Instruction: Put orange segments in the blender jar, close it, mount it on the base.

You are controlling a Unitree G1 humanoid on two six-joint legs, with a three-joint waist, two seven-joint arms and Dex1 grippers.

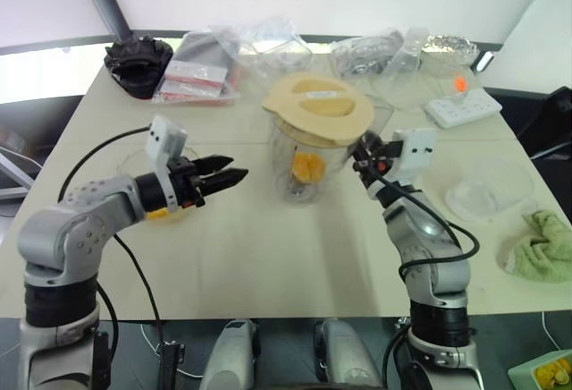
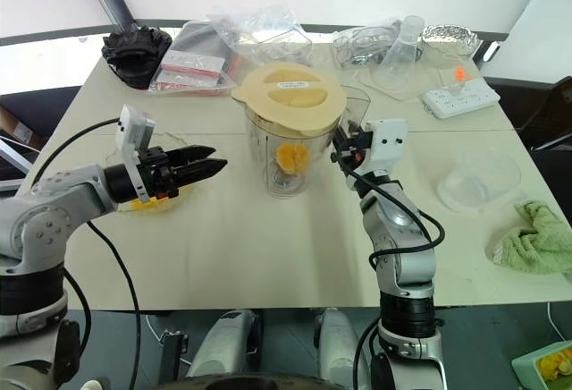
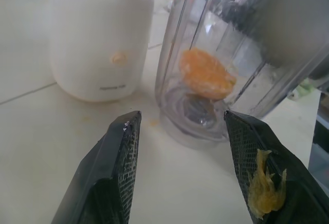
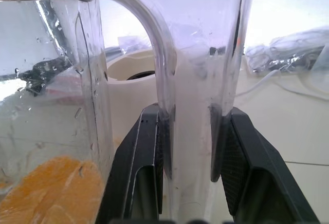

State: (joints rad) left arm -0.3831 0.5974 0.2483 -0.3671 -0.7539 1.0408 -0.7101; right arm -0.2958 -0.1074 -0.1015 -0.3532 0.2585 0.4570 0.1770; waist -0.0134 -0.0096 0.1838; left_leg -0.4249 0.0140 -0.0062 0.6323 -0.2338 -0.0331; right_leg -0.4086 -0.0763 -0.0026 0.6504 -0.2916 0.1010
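The blender jar (image 1: 307, 159) is held up over mid-table with a flat cream lid (image 1: 317, 108) resting on its rim. Orange segments (image 1: 309, 168) lie at its bottom over the dark blade (image 3: 198, 108). My right gripper (image 1: 365, 152) is shut on the jar's clear side handle (image 4: 165, 75), one finger on each side. To the jar's left my left gripper (image 1: 225, 175) hangs open and holds nothing, pointing at the jar. A scrap of orange pulp (image 3: 264, 188) sticks to one of its pads. The cream-white base (image 3: 97, 39) stands just behind the jar.
Under my left hand a shallow glass bowl (image 2: 147, 198) holds orange pieces. A black toothed part (image 1: 138, 59) and plastic bags (image 1: 210, 72) lie at the back left. On the right are a power strip (image 1: 462, 105), a clear dish (image 1: 487, 189) and a green cloth (image 1: 541, 247).
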